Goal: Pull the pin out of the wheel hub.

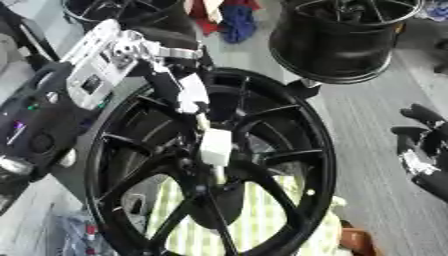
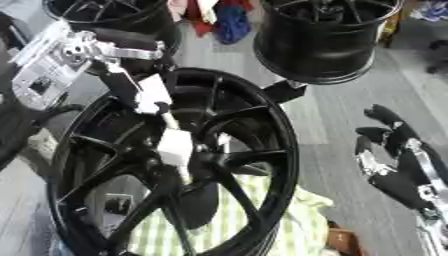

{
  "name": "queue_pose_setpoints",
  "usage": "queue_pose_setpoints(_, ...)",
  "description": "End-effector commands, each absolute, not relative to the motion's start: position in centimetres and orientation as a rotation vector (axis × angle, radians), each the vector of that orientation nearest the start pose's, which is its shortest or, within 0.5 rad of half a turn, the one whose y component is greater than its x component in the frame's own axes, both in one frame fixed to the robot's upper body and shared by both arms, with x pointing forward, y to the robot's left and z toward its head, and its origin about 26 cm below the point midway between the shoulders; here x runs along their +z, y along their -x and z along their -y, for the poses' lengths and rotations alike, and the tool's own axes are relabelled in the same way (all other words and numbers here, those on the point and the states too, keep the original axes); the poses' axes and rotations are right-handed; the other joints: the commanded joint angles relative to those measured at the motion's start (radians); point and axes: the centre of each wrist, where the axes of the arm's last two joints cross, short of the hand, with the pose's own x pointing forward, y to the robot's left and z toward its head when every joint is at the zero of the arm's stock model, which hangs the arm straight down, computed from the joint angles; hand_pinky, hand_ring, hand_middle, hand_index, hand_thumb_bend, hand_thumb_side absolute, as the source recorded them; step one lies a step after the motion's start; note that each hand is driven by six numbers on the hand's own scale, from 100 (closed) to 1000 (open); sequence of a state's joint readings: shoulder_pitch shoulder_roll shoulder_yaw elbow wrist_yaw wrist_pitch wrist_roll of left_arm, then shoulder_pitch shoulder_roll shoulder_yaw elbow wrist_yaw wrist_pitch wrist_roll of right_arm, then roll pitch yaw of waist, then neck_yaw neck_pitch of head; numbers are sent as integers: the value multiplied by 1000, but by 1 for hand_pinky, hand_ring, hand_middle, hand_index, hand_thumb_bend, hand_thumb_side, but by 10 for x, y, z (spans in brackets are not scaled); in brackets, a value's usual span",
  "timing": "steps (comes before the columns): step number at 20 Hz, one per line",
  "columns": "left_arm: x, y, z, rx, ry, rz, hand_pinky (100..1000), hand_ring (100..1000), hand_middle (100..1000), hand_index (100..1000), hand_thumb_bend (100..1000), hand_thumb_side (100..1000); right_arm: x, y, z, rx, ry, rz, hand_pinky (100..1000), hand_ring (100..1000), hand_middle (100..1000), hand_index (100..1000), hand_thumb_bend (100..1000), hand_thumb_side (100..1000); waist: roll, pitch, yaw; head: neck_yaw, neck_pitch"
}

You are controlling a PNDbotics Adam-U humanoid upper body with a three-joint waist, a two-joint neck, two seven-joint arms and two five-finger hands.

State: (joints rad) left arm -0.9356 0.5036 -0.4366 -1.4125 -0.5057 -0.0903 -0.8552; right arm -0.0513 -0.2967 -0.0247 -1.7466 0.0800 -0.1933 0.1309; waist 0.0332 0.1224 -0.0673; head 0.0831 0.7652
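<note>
A large black spoked wheel [image 1: 289, 125] lies tilted across the middle, its hub [image 1: 206, 187] low in the centre. Above the hub stands the pin [image 1: 215, 146], a white block on a thin rod. My left hand [image 1: 182, 90], white and black, reaches down from the upper left, and its fingertips are closed on the pin's top end. Whether the pin's lower end still sits in the hub is hidden by the spokes. At the right edge my right hand [image 2: 385, 150] rests open with its fingers up, well away from the wheel.
Two more black rims stand behind, one at the top right [image 1: 337, 42] and one at the top left [image 2: 105, 12]. A green-and-white checked cloth [image 1: 254, 215] lies under the wheel. A brown object [image 1: 354, 240] sits at the lower right, and grey floor [image 1: 367, 115] runs between wheel and right hand.
</note>
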Motion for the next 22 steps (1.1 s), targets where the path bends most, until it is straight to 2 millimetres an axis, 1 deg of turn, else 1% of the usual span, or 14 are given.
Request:
queue_pose_setpoints(1, 290, -412, -189, -1962, -481, 1460, 214, 308, 378, 618, 100, 236, 75, -287, 311, 492, 222, 1946, 853, 798, 904, 968, 100, 326, -2, -18, 2, -2, 5)
queue_pose_setpoints(4, 312, -407, -206, -1905, -559, 1522, 220, 310, 383, 625, 100, 228, 75, -287, 312, 492, 225, 1943, 853, 798, 904, 968, 100, 325, -1, -20, 5, -3, 5)
queue_pose_setpoints(6, 326, -402, -226, -1840, -634, 1554, 220, 308, 383, 625, 100, 221, 75, -286, 313, 490, 231, 1941, 853, 798, 903, 968, 100, 324, 2, -20, 9, -8, 5)
queue_pose_setpoints(8, 336, -396, -249, -1767, -711, 1567, 220, 307, 383, 624, 100, 214, 75, -286, 314, 489, 235, 1940, 853, 798, 903, 968, 100, 325, 3, -20, 13, -11, 5)
queue_pose_setpoints(9, 339, -393, -265, -1713, -759, 1566, 219, 305, 382, 623, 100, 212, 75, -286, 314, 487, 237, 1940, 853, 798, 903, 968, 100, 325, 3, -19, 15, -15, 5)
queue_pose_setpoints(11, 339, -387, -293, -1616, -826, 1553, 226, 307, 387, 631, 100, 204, 75, -287, 315, 485, 240, 1942, 853, 798, 903, 968, 100, 325, 2, -18, 18, -21, 5)
queue_pose_setpoints(12, 334, -385, -313, -1545, -863, 1525, 228, 308, 389, 632, 100, 203, 75, -286, 315, 482, 243, 1943, 853, 798, 903, 968, 100, 324, 1, -16, 20, -24, 5)
queue_pose_setpoints(14, 319, -381, -348, -1410, -916, 1459, 240, 312, 398, 641, 100, 192, 76, -286, 316, 476, 249, 1945, 854, 798, 903, 969, 100, 324, 0, -14, 25, -27, 5)
queue_pose_setpoints(16, 293, -381, -380, -1281, -940, 1372, 268, 328, 423, 657, 100, 197, 76, -287, 316, 473, 250, 1948, 853, 798, 904, 969, 100, 325, -2, -12, 30, -30, 5)
queue_pose_setpoints(18, 261, -381, -409, -1163, -942, 1270, 285, 340, 433, 664, 100, 199, 77, -287, 315, 474, 247, 1952, 853, 798, 903, 969, 100, 325, -6, -11, 31, -32, 5)
queue_pose_setpoints(19, 244, -380, -422, -1108, -936, 1223, 333, 375, 467, 686, 108, 201, 77, -287, 315, 472, 248, 1953, 853, 798, 903, 969, 100, 325, -7, -10, 32, -33, 5)
queue_pose_setpoints(20, 226, -379, -434, -1054, -928, 1175, 391, 431, 512, 714, 183, 229, 77, -287, 315, 470, 250, 1954, 853, 798, 903, 969, 100, 325, -8, -9, 31, -33, 5)
queue_pose_setpoints(21, 208, -377, -444, -1013, -918, 1129, 502, 547, 608, 774, 306, 311, 77, -287, 315, 467, 252, 1954, 853, 798, 903, 969, 100, 325, -9, -8, 30, -33, 5)
queue_pose_setpoints(22, 193, -375, -453, -977, -919, 1095, 516, 562, 620, 780, 320, 319, 77, -287, 315, 465, 253, 1955, 853, 798, 903, 969, 100, 325, -11, -8, 29, -33, 5)
